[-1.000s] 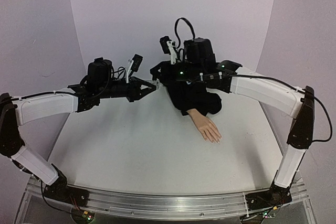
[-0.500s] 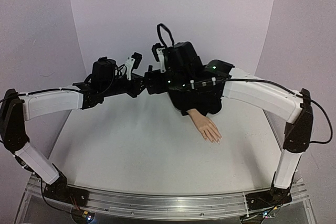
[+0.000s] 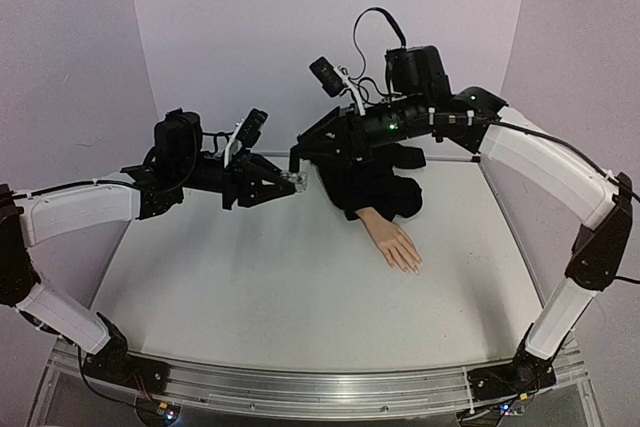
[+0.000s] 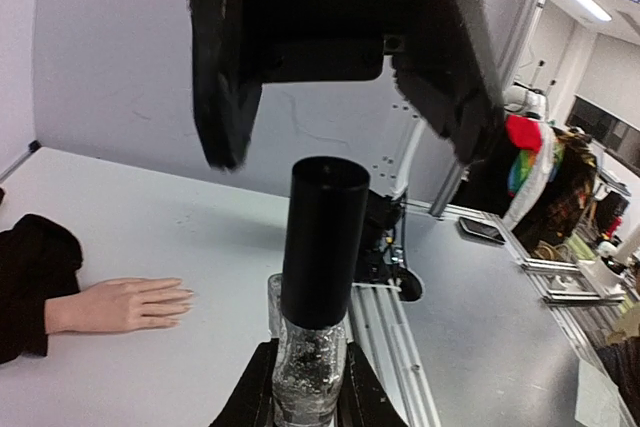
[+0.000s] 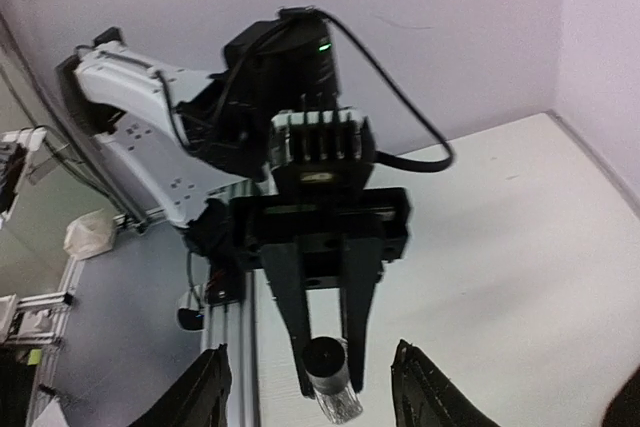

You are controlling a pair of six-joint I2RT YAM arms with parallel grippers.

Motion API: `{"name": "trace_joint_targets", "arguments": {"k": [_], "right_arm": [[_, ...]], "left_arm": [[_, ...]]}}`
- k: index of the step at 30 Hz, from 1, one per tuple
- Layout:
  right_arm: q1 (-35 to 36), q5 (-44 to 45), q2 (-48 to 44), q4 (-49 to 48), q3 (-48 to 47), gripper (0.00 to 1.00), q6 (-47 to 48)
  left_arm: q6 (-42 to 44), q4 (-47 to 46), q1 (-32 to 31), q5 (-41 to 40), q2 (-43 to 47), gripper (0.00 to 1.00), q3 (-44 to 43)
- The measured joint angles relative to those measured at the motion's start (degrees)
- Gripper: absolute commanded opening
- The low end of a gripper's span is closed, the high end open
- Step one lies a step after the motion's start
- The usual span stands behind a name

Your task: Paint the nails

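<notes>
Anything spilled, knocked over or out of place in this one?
Nothing stands out. The small clear bottle is capped and held in the left gripper, the mannequin hand lies flat on the table, and no spill shows.

A mannequin hand (image 3: 397, 244) with black sleeve (image 3: 372, 190) lies on the white table (image 3: 250, 287).

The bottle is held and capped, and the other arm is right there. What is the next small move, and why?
Probably ease the right gripper along the cap's axis until its jaws straddle it, ready to close. The jaws stand open and lined up with the cap, but in the left wrist view they seem just short of it. The left gripper clamps the bottle, and the cap is on.
</notes>
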State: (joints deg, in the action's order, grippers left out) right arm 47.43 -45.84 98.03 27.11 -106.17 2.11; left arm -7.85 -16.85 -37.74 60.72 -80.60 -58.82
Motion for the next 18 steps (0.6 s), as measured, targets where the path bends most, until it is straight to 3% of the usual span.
{"name": "trace_joint_targets", "arguments": {"k": [5, 11, 18], "right_arm": [[0.39, -10.09, 4.03, 0.38, -2.33, 0.31, 0.06], [0.38, -14.8, 6.13, -0.01, -3.1, 0.01, -0.4], [-0.09, -11.67, 6.43, -1.8, -2.71, 0.0, 0.39]], "left_arm": [[-3.15, -4.0, 0.02, 6.67, -0.02, 0.0, 0.03], [-5.07, -5.17, 0.02, 8.98, -0.15, 0.0, 0.03], [-7.08, -4.11, 0.08, 4.27, -0.04, 0.0, -0.04]]}}
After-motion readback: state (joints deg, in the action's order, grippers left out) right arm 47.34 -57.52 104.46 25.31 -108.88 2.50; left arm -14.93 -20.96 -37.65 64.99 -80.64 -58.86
